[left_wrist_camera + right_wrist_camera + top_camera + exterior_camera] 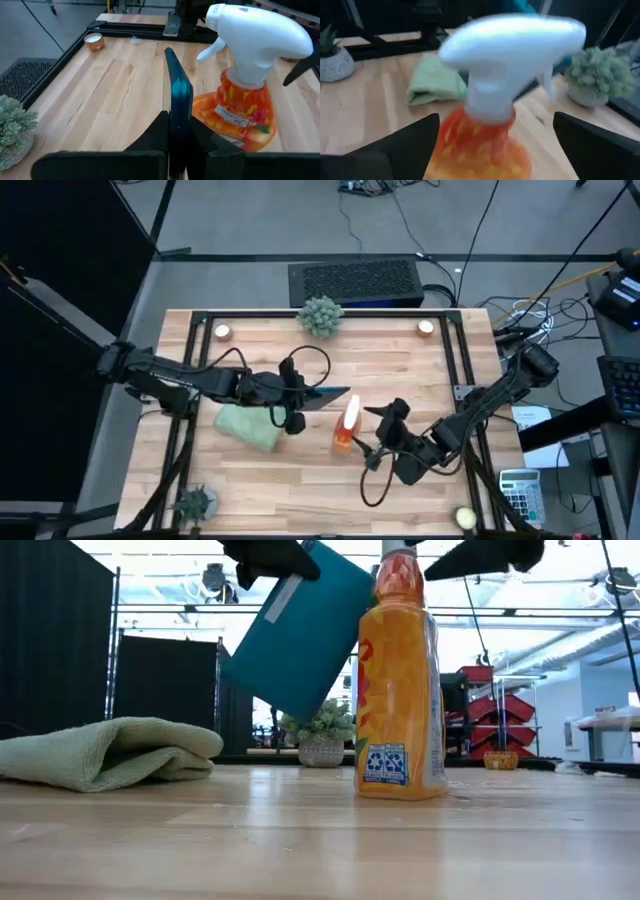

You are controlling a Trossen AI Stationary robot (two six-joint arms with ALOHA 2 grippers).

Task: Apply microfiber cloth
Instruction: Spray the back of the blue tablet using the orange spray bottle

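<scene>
The left pincer (297,392) is clamped on a teal phone (325,397), lifted off the table (400,370). The folded microfiber cloth (247,426) lies just beneath and beside it. The right pincer (385,423), fingers apart, faces the orange spray bottle (346,426) close by.

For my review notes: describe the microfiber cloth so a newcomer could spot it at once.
On the wooden table, look just beside the left gripper, which holds a teal phone. The microfiber cloth lies folded there: soft and pale green, unlike the spiky potted plants and orange spray bottle.
</scene>
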